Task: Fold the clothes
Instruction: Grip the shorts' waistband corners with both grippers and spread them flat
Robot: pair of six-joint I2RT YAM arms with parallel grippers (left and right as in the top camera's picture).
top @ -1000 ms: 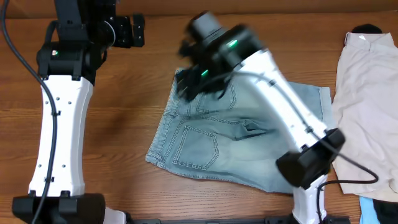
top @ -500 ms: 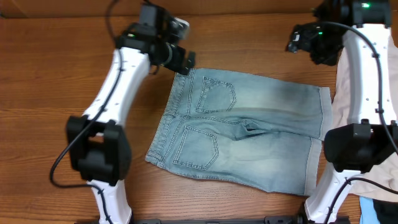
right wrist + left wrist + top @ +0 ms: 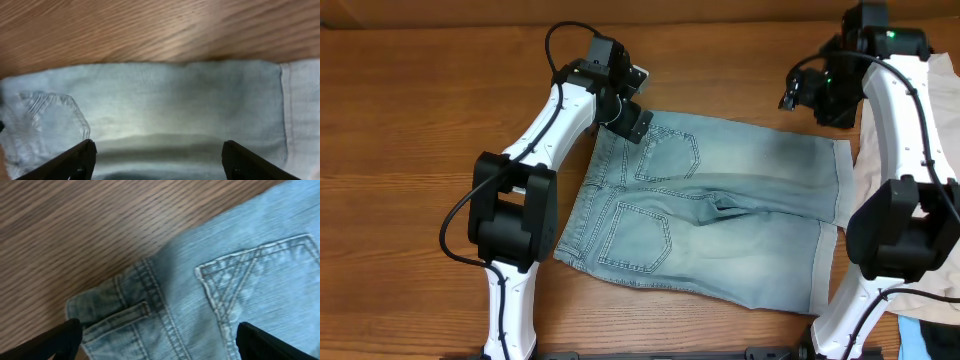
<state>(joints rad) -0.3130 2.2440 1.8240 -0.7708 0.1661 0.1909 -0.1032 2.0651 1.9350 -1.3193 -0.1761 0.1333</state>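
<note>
Faded light-blue denim shorts [image 3: 720,215] lie flat on the wooden table, waistband to the left, back pockets up. My left gripper [image 3: 630,118] is open over the far waistband corner; the left wrist view shows the waistband, a belt loop [image 3: 117,315] and a back pocket [image 3: 260,280] between its spread fingers. My right gripper [image 3: 808,95] is open above the far leg hem; the right wrist view shows the denim [image 3: 165,110] between its wide fingers. The off-white collared shirt [image 3: 910,160] lies at the right edge.
Bare wooden table [image 3: 440,140] spreads left of the shorts and along the far side. A dark object [image 3: 910,46] sits by the shirt's collar at the far right. Something blue [image 3: 930,335] shows at the near right corner.
The left arm has swung in to the shorts and the right arm has swung to the right. The left gripper came in to the far waistband corner; the right gripper moved from the middle to the far right hem. The shorts have not moved.
</note>
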